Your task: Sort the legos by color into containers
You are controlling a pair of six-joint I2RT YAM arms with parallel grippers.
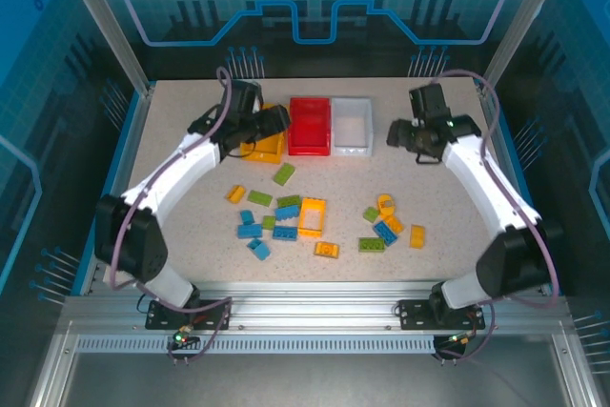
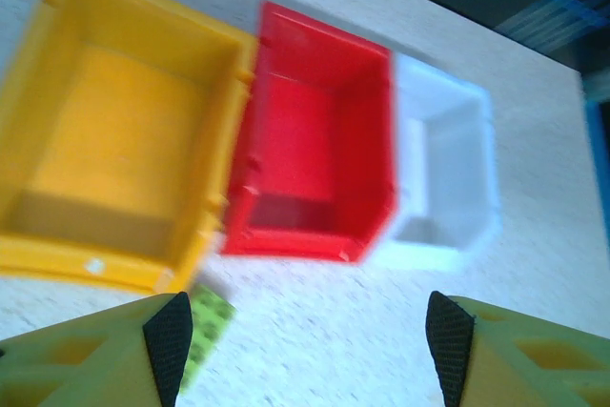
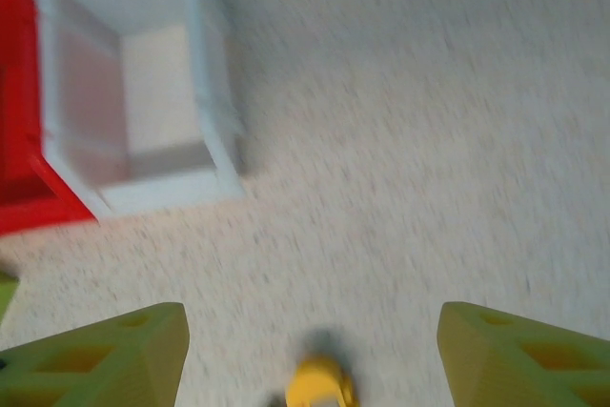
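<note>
Your left pincer [image 2: 305, 350] is spread and holds nothing. Just ahead, three open bins touch in a row: yellow bin [image 2: 86, 259], red bin [image 2: 305, 240], white bin [image 2: 448, 235]. A green brick [image 2: 205, 326] lies beside one finger. Your right pincer [image 3: 312, 331] is spread too, with a yellow brick [image 3: 319, 383] on the counter well below its fingers, touching neither. Some eighteen small studded legos [image 1: 287, 212] scatter the counter [image 1: 343, 188] behind both.

White-and-black arms [image 1: 181, 173], olive fingers [image 2: 86, 359]
</note>
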